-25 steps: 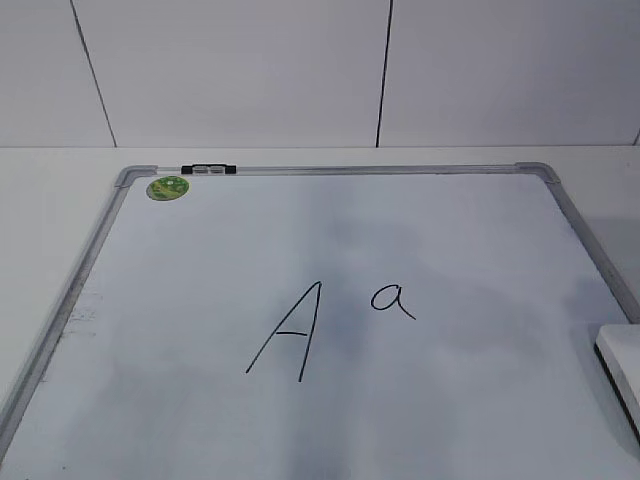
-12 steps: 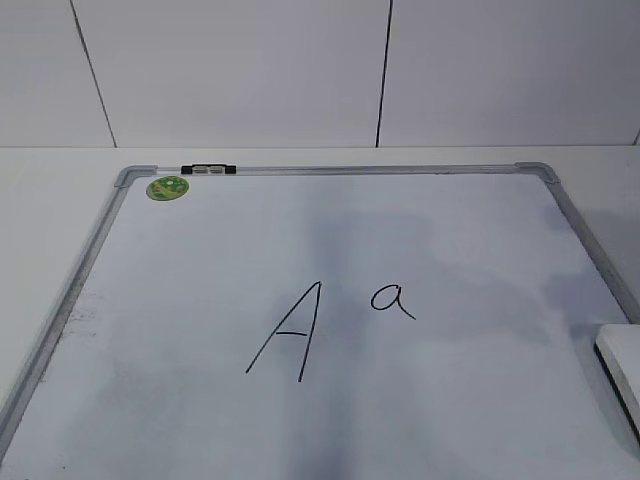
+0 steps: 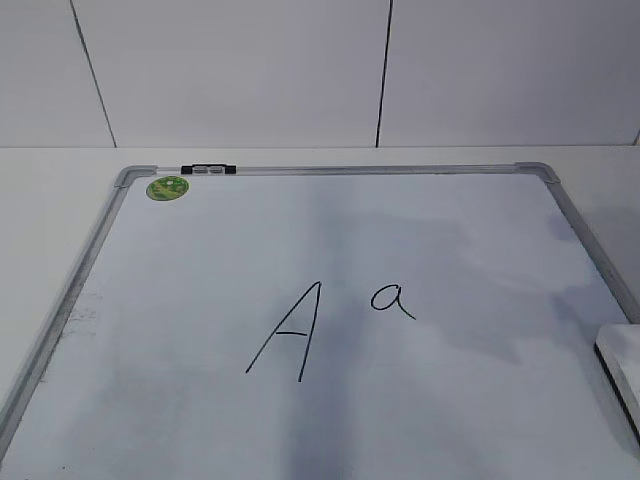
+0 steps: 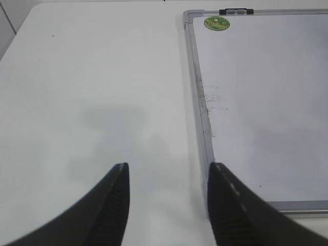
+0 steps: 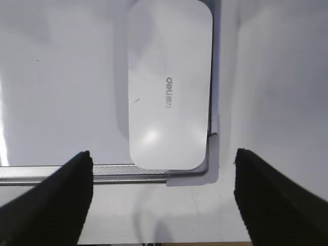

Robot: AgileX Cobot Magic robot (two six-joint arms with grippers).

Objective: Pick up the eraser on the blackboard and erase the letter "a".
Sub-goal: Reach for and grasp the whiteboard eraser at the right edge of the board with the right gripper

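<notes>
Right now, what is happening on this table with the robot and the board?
The right gripper hangs open above the eraser, which lies in a corner of the whiteboard by the frame, not yet gripped. The left gripper waits open beside the board's edge, holding nothing. The letter "a" and the capital "A" are both unerased.

This looks like a bare lab or test room. A plain white worktop (image 3: 60,170) carries the whiteboard (image 3: 200,260), and behind the whiteboard stands a white panelled wall (image 3: 240,70) with thin dark seams. No household or shop goods surround the whiteboard.
</notes>
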